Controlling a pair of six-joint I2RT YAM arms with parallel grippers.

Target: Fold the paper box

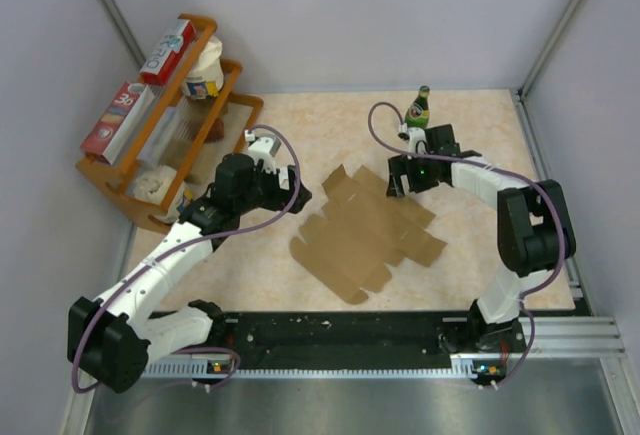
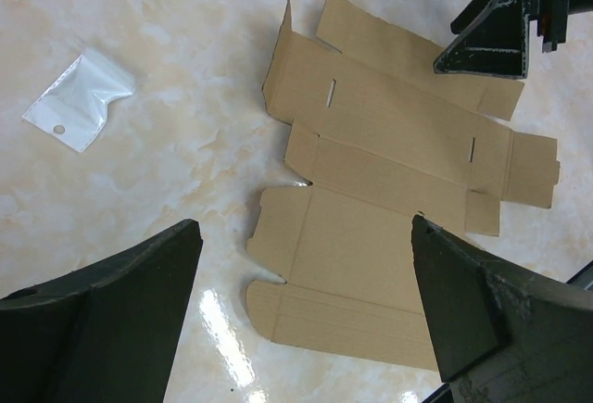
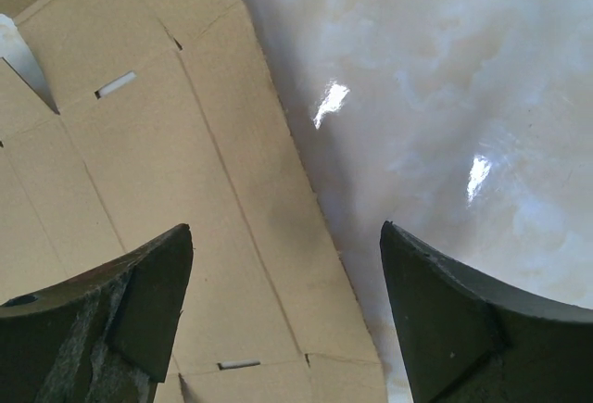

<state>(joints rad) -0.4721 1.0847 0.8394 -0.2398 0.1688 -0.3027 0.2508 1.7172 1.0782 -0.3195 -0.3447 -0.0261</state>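
Note:
The paper box (image 1: 365,230) lies unfolded and flat on the marble table, plain brown cardboard with slots and flaps. My left gripper (image 1: 295,195) hovers over its left edge. In the left wrist view the jaws are wide open (image 2: 304,227) above the box (image 2: 389,181), with nothing between them. My right gripper (image 1: 398,180) hangs over the box's far right edge. In the right wrist view it is open (image 3: 285,229), one finger over the cardboard (image 3: 167,162) and the other over bare table, so the box's edge runs between them. Nothing is gripped.
A green bottle (image 1: 419,108) stands at the back, just behind the right gripper. An orange rack (image 1: 232,79) at the back left holds red-and-white cartons (image 1: 168,50) and a white cup (image 1: 205,70). A small clear plastic bag (image 2: 79,99) lies on the table left of the box.

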